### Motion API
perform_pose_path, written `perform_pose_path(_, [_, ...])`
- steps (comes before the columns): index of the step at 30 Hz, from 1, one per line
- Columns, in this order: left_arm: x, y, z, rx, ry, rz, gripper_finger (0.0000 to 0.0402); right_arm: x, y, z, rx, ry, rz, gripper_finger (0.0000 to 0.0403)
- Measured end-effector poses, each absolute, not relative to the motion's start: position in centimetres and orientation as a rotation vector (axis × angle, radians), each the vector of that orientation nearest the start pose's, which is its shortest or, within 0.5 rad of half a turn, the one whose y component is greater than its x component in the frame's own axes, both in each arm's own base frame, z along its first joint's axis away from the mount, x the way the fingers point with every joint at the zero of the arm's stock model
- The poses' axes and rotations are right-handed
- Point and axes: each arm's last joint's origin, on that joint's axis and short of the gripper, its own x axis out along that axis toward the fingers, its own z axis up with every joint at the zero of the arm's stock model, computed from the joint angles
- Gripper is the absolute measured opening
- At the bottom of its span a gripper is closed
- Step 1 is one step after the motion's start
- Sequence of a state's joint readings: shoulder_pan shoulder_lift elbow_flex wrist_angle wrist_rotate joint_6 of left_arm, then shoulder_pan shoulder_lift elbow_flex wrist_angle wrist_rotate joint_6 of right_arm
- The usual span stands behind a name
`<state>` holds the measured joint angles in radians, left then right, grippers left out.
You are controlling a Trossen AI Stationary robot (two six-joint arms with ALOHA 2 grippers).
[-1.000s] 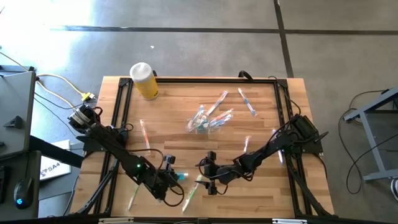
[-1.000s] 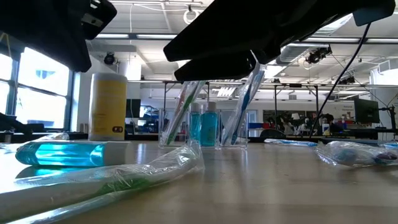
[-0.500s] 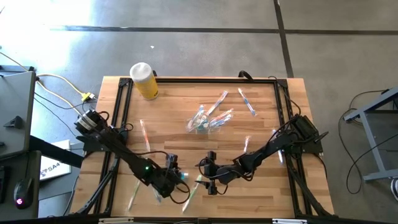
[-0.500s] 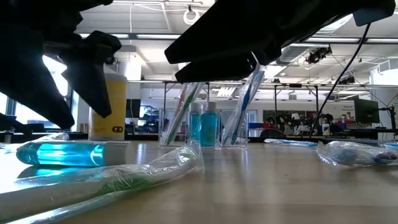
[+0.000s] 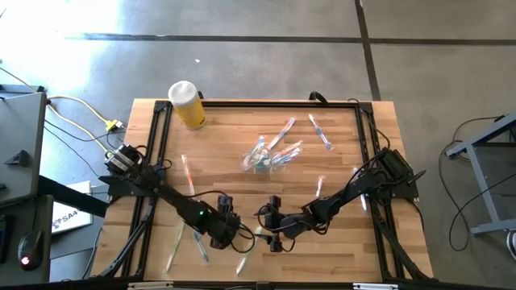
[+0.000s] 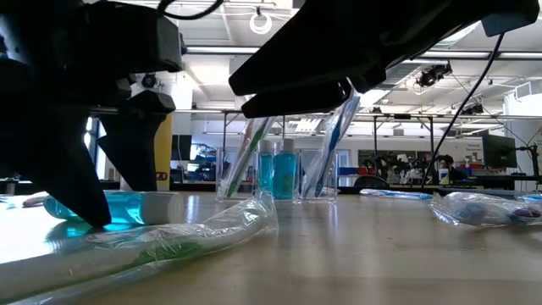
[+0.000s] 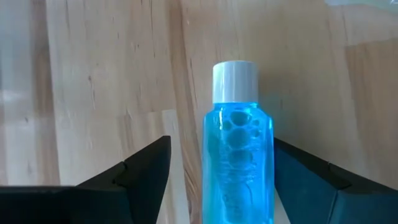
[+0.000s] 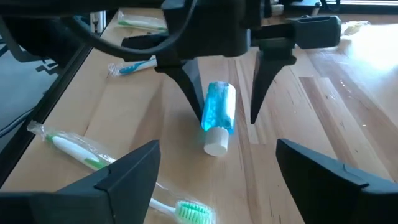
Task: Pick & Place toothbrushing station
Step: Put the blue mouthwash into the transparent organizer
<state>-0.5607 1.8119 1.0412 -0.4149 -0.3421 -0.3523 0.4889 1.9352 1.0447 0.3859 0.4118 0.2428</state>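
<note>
The left pincer (image 8: 227, 93) stands spread wide over a small blue bottle (image 7: 237, 168) with a white cap, lying flat on the desk (image 5: 339, 169) between its fingers without being gripped. The right pincer (image 5: 271, 224) waits just beside it, also wide and empty. A wrapped toothbrush (image 8: 118, 171) lies near.

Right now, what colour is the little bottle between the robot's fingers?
The little bottle is see-through blue with a white cap; the left wrist view shows it best.
</note>
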Motion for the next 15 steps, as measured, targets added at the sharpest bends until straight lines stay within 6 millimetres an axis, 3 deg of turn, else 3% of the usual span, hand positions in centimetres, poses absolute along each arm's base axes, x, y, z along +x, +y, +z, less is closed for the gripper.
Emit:
perform_pose_path(5, [29.36, -16.43, 13.97, 0.143, 1.115, -0.005, 0.0256, 35.52, 17.59, 14.97, 0.033, 0.482, 0.011, 0.0313])
perform_pose_path(8, [29.28, -16.42, 13.89, 0.138, 1.126, 0.001, 0.0236, 35.52, 17.58, 14.98, 0.033, 0.482, 0.011, 0.0313])
perform_pose_path(15, [29.10, -16.34, 13.75, 0.162, 1.135, 0.020, 0.0104, 35.53, 17.56, 14.97, 0.032, 0.483, 0.011, 0.0313])
